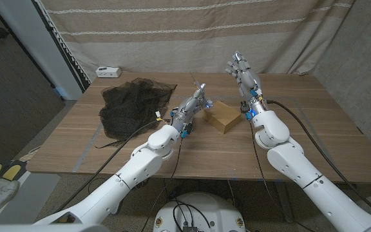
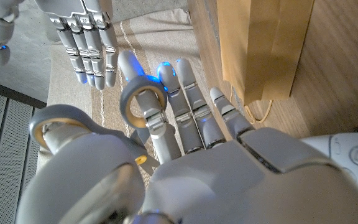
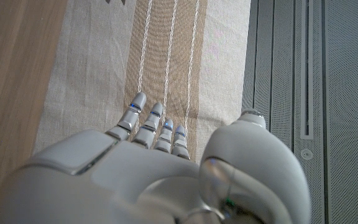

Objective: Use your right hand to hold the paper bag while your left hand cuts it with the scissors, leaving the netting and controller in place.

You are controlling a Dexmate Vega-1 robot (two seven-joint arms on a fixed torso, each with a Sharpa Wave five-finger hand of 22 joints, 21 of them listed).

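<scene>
Striped beige curtain hangs behind a wooden surface [image 1: 288, 129], and no readable writing shows on anything. Farthest left, near the back corner, lies a small white controller [image 1: 108, 71], well apart from the rest. Next comes the dark netting [image 1: 134, 103], spread in a loose heap on the left half of the surface. Just beside it, the left arm reaches in from the lower left with its left hand [image 1: 194, 106] raised a little above the wood, fingers stretched forward toward the paper bag; the left wrist view shows a finger and the thumb threaded through the grey ring handles of the scissors [image 2: 143, 102], so this hand is grasping them, the blade tip poking up past the fingers. The brown paper bag [image 1: 223, 116] lies flat at mid-surface, just beside those fingertips. Right of the bag, the right hand [image 1: 243, 74] is lifted above the surface, fingers straight and slightly spread, holding nothing.
</scene>
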